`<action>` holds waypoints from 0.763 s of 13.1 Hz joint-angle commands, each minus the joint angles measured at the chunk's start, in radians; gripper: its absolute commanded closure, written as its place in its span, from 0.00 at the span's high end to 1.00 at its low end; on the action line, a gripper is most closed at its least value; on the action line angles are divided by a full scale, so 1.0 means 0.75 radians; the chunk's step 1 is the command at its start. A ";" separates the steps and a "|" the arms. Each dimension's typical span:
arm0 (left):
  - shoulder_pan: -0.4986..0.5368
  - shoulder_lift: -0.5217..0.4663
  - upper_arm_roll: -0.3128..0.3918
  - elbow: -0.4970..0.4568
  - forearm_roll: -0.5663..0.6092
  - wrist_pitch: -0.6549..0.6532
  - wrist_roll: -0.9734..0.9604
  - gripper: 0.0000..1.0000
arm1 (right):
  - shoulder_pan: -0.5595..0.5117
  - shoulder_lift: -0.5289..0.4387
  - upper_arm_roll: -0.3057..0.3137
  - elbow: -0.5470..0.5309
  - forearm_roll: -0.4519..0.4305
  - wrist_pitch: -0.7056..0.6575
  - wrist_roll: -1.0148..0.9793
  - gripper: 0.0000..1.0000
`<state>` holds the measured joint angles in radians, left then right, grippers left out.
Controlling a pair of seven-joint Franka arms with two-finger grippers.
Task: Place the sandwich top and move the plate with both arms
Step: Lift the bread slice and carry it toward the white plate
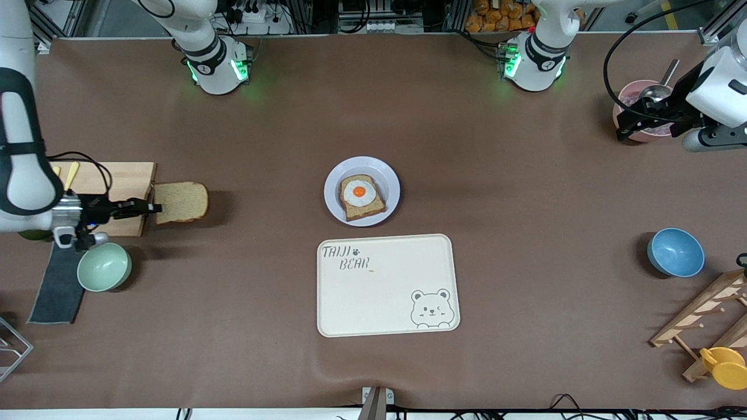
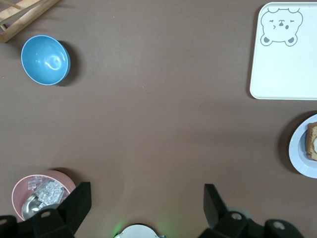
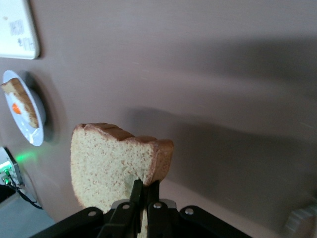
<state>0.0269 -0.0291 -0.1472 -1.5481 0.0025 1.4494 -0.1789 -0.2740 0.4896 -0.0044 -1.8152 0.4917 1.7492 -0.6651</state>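
Observation:
The sandwich top (image 1: 181, 202), a plain brown bread slice (image 3: 116, 166), hangs in the air beside the wooden board at the right arm's end of the table. My right gripper (image 1: 154, 207) is shut on its edge, the fingertips (image 3: 140, 189) pinching the slice. The plate (image 1: 389, 175), pale lavender-white, sits mid-table and carries a bread slice with a fried egg (image 1: 359, 195); its rim (image 2: 297, 148) also shows in the left wrist view and in the right wrist view (image 3: 32, 136). My left gripper (image 1: 622, 129) waits open over the pink bowl, with nothing between its fingers (image 2: 78, 201).
A cream tray (image 1: 385, 291) with a bear drawing lies nearer the front camera than the plate. A green bowl (image 1: 104, 266), a wooden board (image 1: 122, 192) and a dark cloth (image 1: 58, 291) are at the right arm's end. A blue bowl (image 1: 675, 252), pink bowl (image 1: 630, 96) and wooden rack (image 1: 706, 315) stand at the left arm's end.

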 commanded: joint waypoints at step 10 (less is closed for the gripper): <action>0.013 -0.016 -0.006 -0.008 -0.030 -0.010 0.018 1.00 | 0.471 -0.078 -0.015 -0.241 0.440 0.292 0.142 0.00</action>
<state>0.0267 -0.0291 -0.1473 -1.5498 0.0025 1.4494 -0.1788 0.0041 0.4649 -0.0040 -1.9360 0.7641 1.9162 -0.6012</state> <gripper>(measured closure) 0.000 0.930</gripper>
